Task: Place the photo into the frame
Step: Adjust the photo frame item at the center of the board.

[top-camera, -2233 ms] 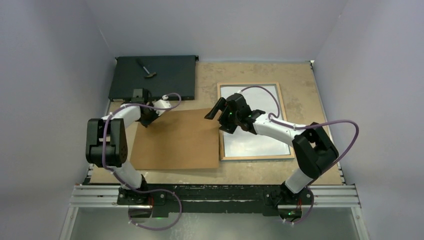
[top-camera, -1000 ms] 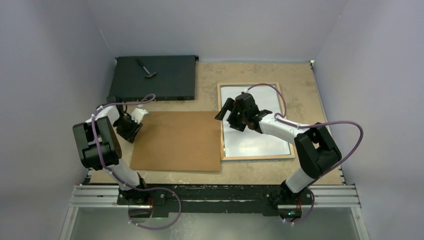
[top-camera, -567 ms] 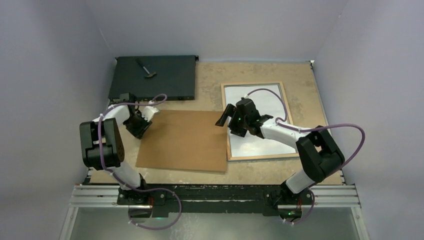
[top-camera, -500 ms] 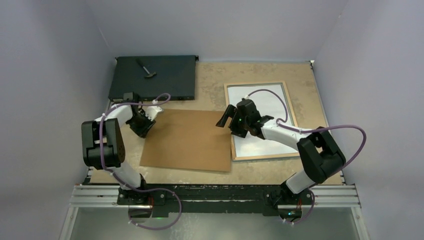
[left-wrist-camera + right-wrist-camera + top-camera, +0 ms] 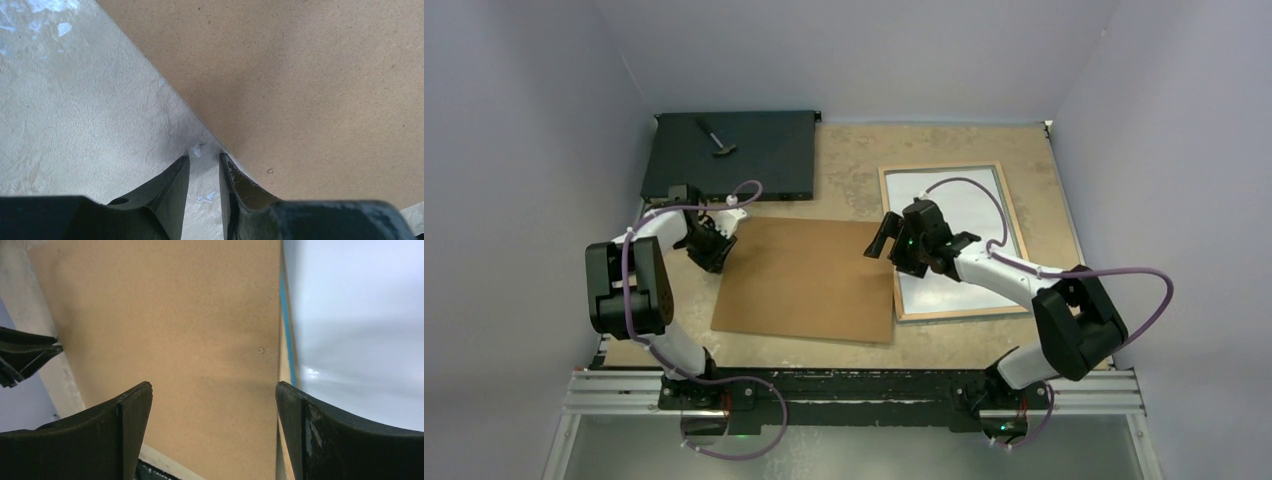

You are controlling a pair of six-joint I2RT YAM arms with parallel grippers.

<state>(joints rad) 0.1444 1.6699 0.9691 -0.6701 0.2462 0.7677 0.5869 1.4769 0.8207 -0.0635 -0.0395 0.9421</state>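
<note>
The tabletop (image 5: 854,160) is mottled tan and fills the middle of the top view. A flat black box (image 5: 734,155) lies at its upper left. A plain brown board (image 5: 809,280) lies flat at the centre, turned slightly. Its right edge meets the left rail of the frame (image 5: 1020,228); whether it overlaps that rail I cannot tell.

The frame lies flat right of centre with its bare wood side up. In the right wrist view a thin blue strip shows along its left rail. The photo (image 5: 944,295) lies inside the frame, white side up, covering the whole opening.

The left arm (image 5: 629,285) bends up the left side and reaches to the board's upper left corner. The right arm (image 5: 1069,320) reaches from the lower right across the frame to its left rail.

The right fingers (image 5: 877,241) are spread wide, holding nothing, over the seam between board and frame. The left fingers (image 5: 175,182) stand a narrow gap apart with bare tabletop between them, one tip at the board's edge.

A small tool (image 5: 717,138) rests on the box.
</note>
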